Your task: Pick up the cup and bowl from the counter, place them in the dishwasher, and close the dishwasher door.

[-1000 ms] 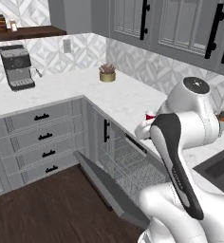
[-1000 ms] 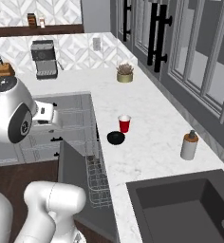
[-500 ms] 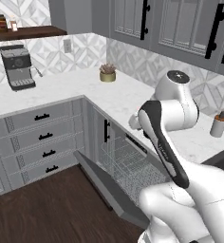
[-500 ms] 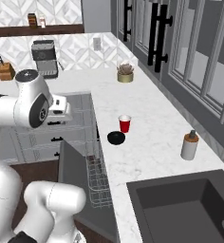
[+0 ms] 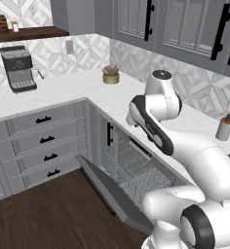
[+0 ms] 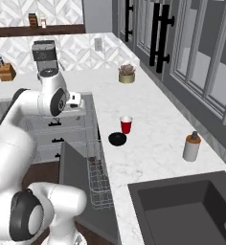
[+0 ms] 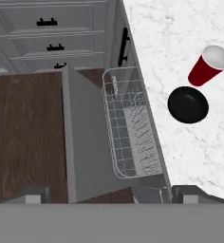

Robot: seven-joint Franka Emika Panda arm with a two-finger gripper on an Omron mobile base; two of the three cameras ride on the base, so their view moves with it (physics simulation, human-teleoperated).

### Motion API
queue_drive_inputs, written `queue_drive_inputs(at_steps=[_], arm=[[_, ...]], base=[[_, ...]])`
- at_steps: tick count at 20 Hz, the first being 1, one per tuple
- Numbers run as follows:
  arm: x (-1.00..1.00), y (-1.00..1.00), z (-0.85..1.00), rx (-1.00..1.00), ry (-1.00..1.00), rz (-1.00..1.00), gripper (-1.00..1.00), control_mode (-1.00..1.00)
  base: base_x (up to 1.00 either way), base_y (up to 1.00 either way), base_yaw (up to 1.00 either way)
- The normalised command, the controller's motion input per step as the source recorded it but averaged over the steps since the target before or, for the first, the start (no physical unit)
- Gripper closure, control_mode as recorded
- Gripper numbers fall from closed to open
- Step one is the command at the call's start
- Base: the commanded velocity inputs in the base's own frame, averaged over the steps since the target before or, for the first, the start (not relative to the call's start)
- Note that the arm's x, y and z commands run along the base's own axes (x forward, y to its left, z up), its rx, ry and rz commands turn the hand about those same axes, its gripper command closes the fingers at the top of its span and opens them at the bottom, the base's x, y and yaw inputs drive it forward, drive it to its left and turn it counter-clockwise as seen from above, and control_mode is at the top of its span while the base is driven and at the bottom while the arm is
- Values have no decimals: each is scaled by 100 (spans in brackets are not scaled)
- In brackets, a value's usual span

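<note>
The counter (image 6: 148, 129) runs white and marble-veined from the far corner down to the sink (image 6: 191, 210) at 5 o'clock in the right base view. Below its front edge the dishwasher (image 5: 136, 168) stands open, its wire rack (image 7: 130, 126) pulled out over the dishwasher door (image 7: 85, 137), which hangs lowered toward the dark wood floor (image 7: 23, 133). In the hand view the rack sits at centre, the door just to its 9 o'clock side, and grey drawer cabinets (image 7: 52, 33) lie at 11 o'clock. The white arm (image 6: 19, 124) bends over the open unit, its hand near the counter edge above the rack; the jaws are parted and empty, since the finger tips show far apart at the bottom of the hand view. The bowl (image 6: 117, 139) rests on the counter close to its front edge, and the cup (image 6: 126, 124) stands upright just beside it at 1 o'clock. A soap dispenser (image 6: 191, 146) stands at 3 o'clock of them, well apart.
</note>
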Motion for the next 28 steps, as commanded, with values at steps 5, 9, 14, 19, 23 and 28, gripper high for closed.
queue_drive_inputs(at_steps=[5,9,14,19,23,28], arm=[[77,-40,-34,-1,3,0,-100,-100],[67,-39,-32,0,1,0,-100,-100],[69,-31,-23,-1,3,0,-100,-100],[58,-39,-19,0,2,0,-100,-100],[61,-41,-24,0,2,1,-100,-100],[49,-31,-21,0,1,3,-100,-100]], base=[[0,0,0],[0,0,0],[0,0,0],[0,0,0],[0,0,0],[0,0,0]])
